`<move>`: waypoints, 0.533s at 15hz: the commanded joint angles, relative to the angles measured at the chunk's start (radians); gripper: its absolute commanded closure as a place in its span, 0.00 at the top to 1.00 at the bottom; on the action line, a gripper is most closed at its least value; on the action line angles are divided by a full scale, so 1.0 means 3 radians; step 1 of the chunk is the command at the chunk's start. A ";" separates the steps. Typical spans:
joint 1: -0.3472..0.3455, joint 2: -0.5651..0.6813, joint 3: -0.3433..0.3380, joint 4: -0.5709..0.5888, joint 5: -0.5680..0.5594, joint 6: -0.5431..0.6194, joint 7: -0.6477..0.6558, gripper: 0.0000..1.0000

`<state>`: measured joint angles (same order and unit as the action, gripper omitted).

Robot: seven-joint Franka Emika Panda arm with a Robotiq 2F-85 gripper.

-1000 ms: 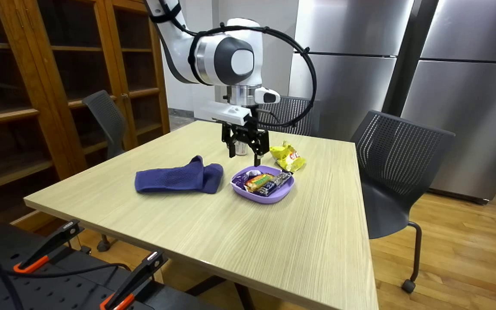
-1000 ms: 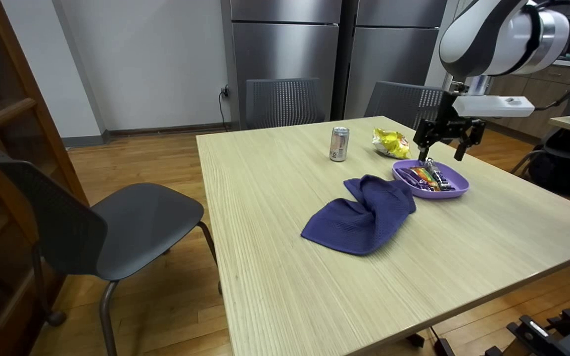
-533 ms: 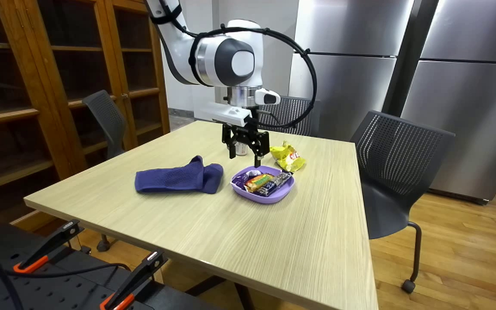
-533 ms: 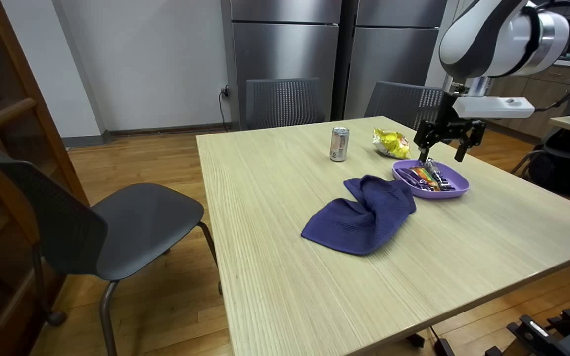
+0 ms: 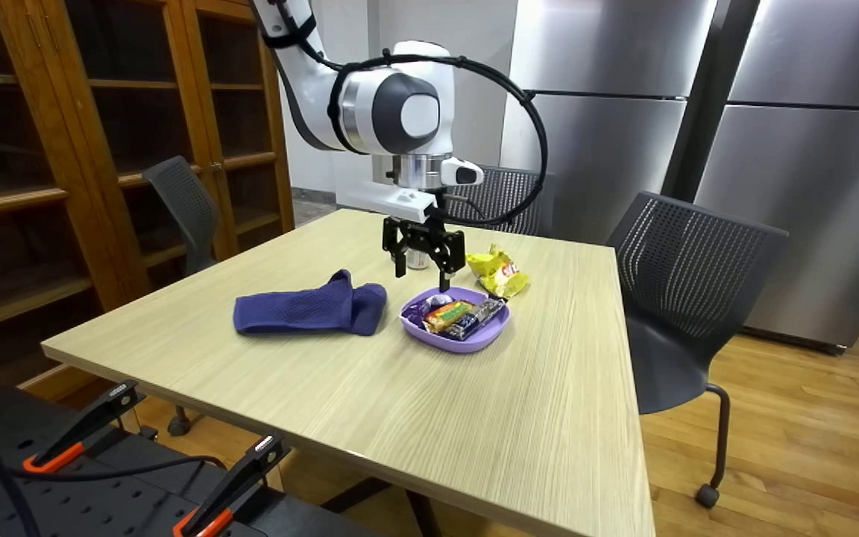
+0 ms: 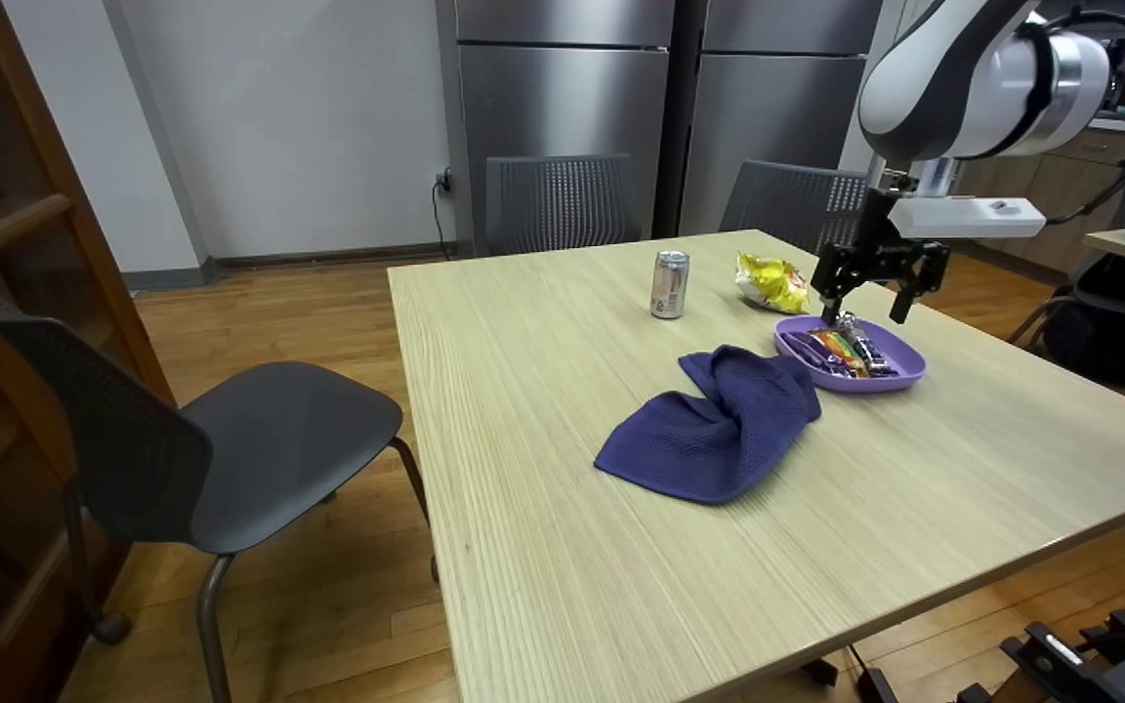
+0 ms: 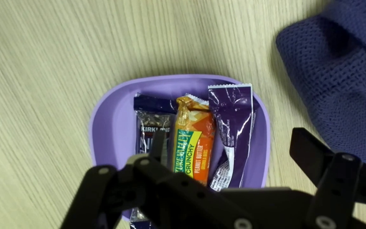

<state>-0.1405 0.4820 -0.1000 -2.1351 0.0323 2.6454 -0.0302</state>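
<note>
Compared with half a second ago, the white-and-grey robot arm (image 5: pixel 385 104) has sunk slightly in both exterior views, bringing its black two-fingered gripper (image 5: pixel 422 280) nearer the shallow, rounded purple plastic tray (image 7: pixel 116 130). The tray, the crumpled navy-blue woven cloth (image 6: pixel 719 430), the shiny yellow foil bag (image 6: pixel 772 283) and the upright silver can (image 6: pixel 670 285) have stayed put on the pale wood-grain table (image 5: pixel 549 418). The gripper's fingers (image 7: pixel 310 156) are spread well apart with nothing held between them. Side by side in the tray lie a dark wrapped bar (image 7: pixel 154 122) marked "KIRKLAND", an orange, green and yellow wrapped bar (image 7: pixel 192 140) marked "CRUNCHY", "PEANUT BUTTER" and "GRANOLA BARS", with "VALLEY" ending a partly covered line, and a glossy purple wrapper (image 7: pixel 233 127) whose small print is mostly illegible. The red lettering on the foil bag is too blurred to read.
</note>
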 commanded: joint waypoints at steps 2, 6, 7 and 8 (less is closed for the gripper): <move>-0.0119 0.0017 0.0190 0.0040 0.0103 -0.0006 -0.0309 1.00; -0.0228 -0.0053 0.0370 -0.0024 0.0287 -0.0025 -0.0585 1.00; -0.0269 -0.0081 0.0429 -0.0058 0.0356 -0.0029 -0.0682 1.00; -0.0305 -0.0100 0.0480 -0.0081 0.0420 -0.0033 -0.0772 1.00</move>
<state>-0.1769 0.4873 -0.0185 -2.1326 0.1044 2.6454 -0.1689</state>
